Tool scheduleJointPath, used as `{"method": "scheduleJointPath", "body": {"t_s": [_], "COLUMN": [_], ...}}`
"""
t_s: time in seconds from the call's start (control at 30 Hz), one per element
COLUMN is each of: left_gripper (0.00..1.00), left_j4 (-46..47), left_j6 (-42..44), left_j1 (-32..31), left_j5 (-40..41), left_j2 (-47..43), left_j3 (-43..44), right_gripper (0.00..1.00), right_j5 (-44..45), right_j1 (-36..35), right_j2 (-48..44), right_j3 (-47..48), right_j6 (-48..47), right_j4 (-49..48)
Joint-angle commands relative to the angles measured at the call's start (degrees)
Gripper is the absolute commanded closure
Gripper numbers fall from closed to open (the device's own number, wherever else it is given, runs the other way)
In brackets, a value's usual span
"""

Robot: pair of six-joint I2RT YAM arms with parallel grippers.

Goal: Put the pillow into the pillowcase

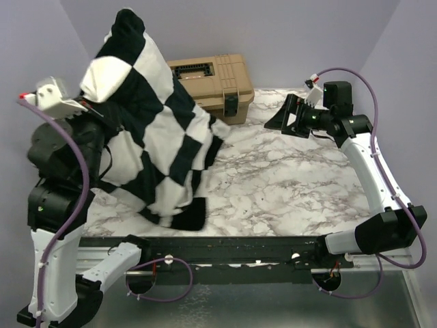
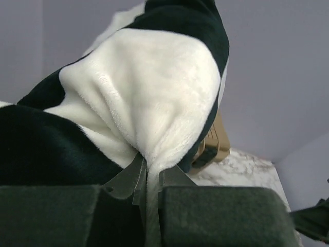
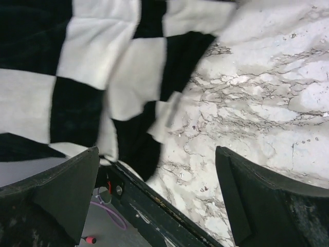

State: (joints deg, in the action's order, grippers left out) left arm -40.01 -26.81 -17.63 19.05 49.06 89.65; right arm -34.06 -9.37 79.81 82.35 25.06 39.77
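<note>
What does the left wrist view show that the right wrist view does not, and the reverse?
Left wrist only: the left gripper shut on a cream fold of the pillowcase, with the tan toolbox behind. Right wrist only: the black rail at the table edge. Both: the black-and-cream checked pillowcase, the marble table and part of the right gripper.
</note>
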Motion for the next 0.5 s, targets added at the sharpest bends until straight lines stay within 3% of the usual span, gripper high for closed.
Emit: {"method": "scheduleJointPath", "body": {"t_s": [0.0, 0.07, 0.17, 0.33, 0.47], "left_gripper": [1.0, 1.0, 1.0, 1.0, 1.0], "left_j4": [5.87, 5.9, 7.3, 16.68, 26.37], "left_j6": [8.32, 9.06, 5.14, -9.04, -20.11], "left_j1": [0.37, 0.35, 0.4, 0.34, -0.21], "left_j5": [7.71, 4.73, -2.89, -16.76, -20.64], "left_j2": [5.86, 9.21, 11.13, 9.52, 6.86], "left_j3": [18.22, 23.23, 22.13, 4.36, -12.33], "right_gripper": [0.0, 0.0, 0.0, 0.0, 0.01], "right_j5": [-2.24, -2.15, -1.7, 0.78, 4.86], "right_j1": [-0.04, 0.02, -0.04, -0.04, -0.04], "right_j2": [-0.43, -0.79, -1.22, -1.72, -2.13], "right_j3": [1.58, 0.7, -1.04, -1.57, 0.75], "right_j6": [1.18, 1.05, 1.06, 0.32, 0.47], "right_j4": [-0.74, -0.95, -1.51, 0.18, 2.36]}}
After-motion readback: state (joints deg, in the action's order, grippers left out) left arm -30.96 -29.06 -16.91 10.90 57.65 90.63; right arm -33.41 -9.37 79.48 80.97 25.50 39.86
